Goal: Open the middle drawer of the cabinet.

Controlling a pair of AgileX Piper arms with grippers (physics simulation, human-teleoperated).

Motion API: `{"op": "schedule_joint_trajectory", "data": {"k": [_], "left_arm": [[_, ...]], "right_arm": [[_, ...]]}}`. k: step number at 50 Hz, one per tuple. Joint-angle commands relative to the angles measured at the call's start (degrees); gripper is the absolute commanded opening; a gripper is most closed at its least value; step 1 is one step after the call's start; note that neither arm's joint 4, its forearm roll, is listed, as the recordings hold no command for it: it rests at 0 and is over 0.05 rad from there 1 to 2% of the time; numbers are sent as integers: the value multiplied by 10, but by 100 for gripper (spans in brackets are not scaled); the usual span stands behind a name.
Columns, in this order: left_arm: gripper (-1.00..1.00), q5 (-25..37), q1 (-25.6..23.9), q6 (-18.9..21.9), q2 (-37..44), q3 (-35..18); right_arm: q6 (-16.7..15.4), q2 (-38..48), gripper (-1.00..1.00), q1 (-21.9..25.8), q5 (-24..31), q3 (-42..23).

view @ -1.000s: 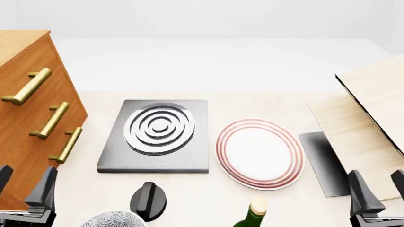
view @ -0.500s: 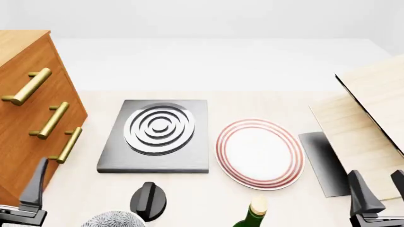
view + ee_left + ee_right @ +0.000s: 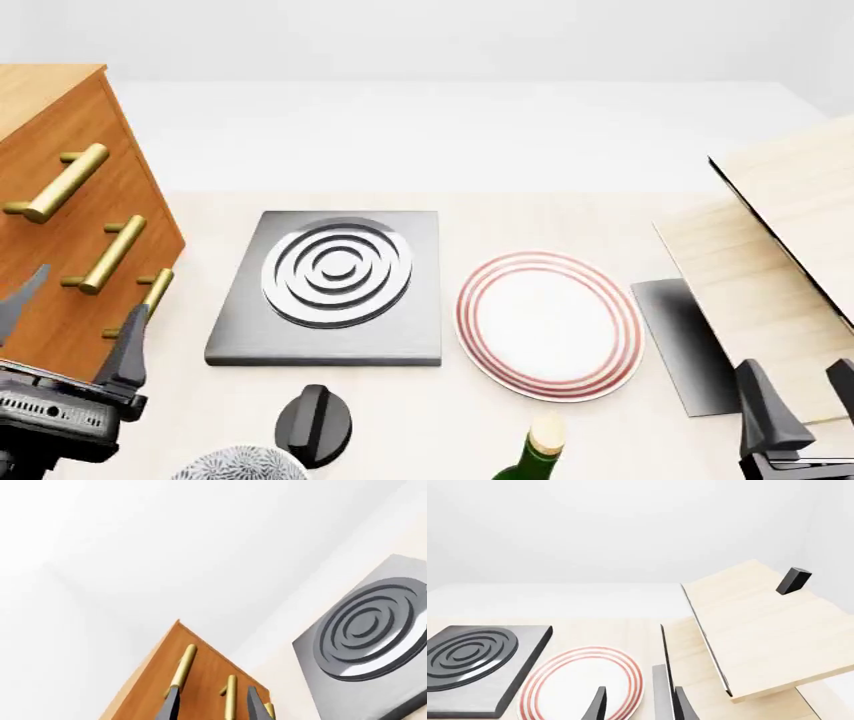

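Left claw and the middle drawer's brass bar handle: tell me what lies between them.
Nothing. In the left wrist view the open left claw frames the middle drawer's brass bar handle with only bare orange-brown wooden cabinet front behind.

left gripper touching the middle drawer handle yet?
Cannot tell. In the left wrist view the left gripper has open fingers either side of the middle drawer handle, but neither view plainly shows a gap or contact.

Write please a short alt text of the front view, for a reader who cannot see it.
The open left gripper is raised before the lower drawer handles of an orange-brown cabinet at the table's left. A grey ringed slab and a red-rimmed plate lie mid-table; the right gripper waits low right.
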Motion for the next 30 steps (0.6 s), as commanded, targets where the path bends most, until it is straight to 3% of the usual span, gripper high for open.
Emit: {"op": "schedule_joint_trajectory", "data": {"k": [1,2,4,6,7,19,30], "left_arm": [[100,-204,24,85,219,2],[100,-204,26,87,226,-1],[100,-270,27,116,284,2],[100,-265,25,112,296,-8],[100,-284,28,130,323,-9],[100,-285,48,168,391,-54],[100,-285,61,177,425,-80]], "right_arm": [[0,0,100,0,0,0],[0,0,100,0,0,0],[0,0,100,0,0,0],[0,0,100,0,0,0],[0,0,100,0,0,0],[0,0,100,0,0,0],[0,0,100,0,0,0]]}}
